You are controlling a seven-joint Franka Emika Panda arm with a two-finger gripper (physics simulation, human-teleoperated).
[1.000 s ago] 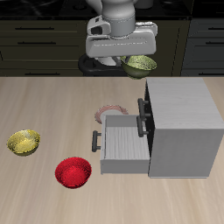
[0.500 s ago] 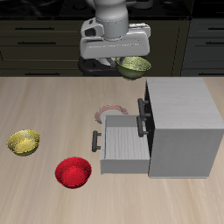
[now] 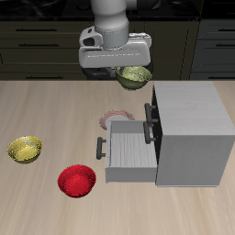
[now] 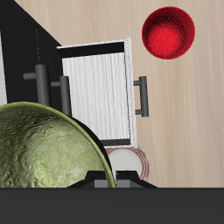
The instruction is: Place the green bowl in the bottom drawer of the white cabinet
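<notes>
My gripper [image 3: 128, 72] is shut on the green bowl [image 3: 136, 77] and holds it in the air behind the white cabinet [image 3: 190, 133], above the table's back part. In the wrist view the green bowl [image 4: 48, 149] fills much of the picture, close to the camera. The bottom drawer [image 3: 126, 150] is pulled out toward the table's middle, a shallow grey tray with a dark bar handle [image 3: 100, 147]. It also shows in the wrist view [image 4: 96, 92], and nothing lies in it. The fingertips are in sight beside the bowl.
A red bowl [image 3: 77, 181] sits near the table's front edge, also seen in the wrist view [image 4: 168, 32]. A yellower bowl [image 3: 25, 149] lies farther off to the side. A white plate [image 3: 115, 119] lies just behind the open drawer. Dark cabinets stand behind the table.
My gripper has moved sideways with the green bowl, away from over the cabinet's back edge and toward the drawer's side, and slightly lower. Nothing else moved.
</notes>
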